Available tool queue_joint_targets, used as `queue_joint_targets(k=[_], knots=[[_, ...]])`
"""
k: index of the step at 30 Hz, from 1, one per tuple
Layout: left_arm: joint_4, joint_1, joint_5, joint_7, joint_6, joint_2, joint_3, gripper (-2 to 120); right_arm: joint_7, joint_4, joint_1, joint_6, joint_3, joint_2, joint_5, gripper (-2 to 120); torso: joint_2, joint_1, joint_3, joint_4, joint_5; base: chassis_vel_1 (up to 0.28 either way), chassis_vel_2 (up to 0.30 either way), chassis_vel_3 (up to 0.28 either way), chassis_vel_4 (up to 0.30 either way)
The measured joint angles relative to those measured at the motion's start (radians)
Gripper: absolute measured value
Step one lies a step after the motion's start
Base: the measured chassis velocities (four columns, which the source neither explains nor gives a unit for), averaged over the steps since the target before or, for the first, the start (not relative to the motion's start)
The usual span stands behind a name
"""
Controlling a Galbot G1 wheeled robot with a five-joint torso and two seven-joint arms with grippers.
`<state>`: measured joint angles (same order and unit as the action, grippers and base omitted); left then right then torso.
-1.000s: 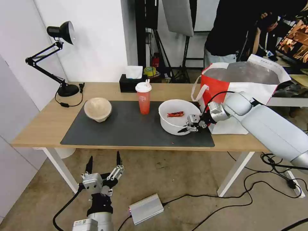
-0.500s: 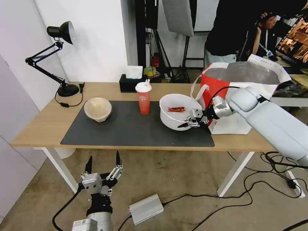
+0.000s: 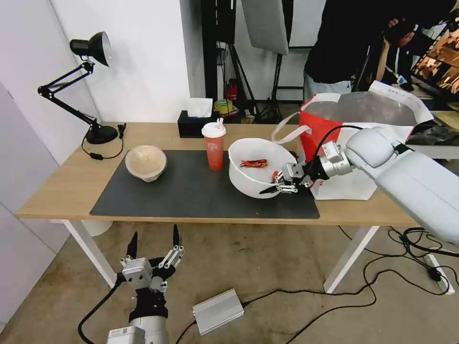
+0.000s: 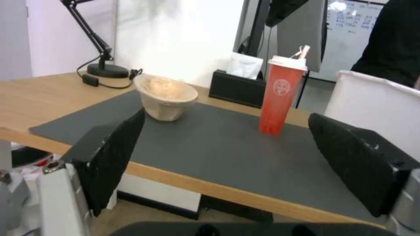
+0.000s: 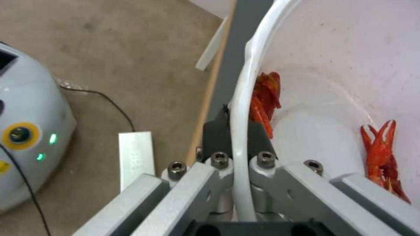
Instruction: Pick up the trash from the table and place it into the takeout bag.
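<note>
While tilted, white bowl (image 3: 248,165) rim sits inside right gripper (image 3: 273,187).

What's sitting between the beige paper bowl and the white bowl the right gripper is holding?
In the head view, the red drink cup stands on the mat between the beige paper bowl and the white bowl pinched by the right gripper.

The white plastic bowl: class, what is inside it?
Inside the white plastic bowl, pinched at its rim by the right gripper, lie red crayfish scraps. Its near wall hides part of the floor.
</note>
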<state>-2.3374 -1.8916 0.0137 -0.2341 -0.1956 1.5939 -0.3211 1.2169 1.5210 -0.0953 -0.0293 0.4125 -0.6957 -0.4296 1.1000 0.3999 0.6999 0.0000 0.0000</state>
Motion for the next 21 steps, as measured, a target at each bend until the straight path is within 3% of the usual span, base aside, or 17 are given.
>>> queue_joint_targets(k=[21], knots=[[0.015,0.008,0.003,0.000,-0.008,0.000,0.013,100,0.013,0.188,0.003,-0.027,-0.015,0.126,-0.061,0,0.000,0.000,0.000,0.0000,0.0000,0.000,0.000,0.000,0.000]])
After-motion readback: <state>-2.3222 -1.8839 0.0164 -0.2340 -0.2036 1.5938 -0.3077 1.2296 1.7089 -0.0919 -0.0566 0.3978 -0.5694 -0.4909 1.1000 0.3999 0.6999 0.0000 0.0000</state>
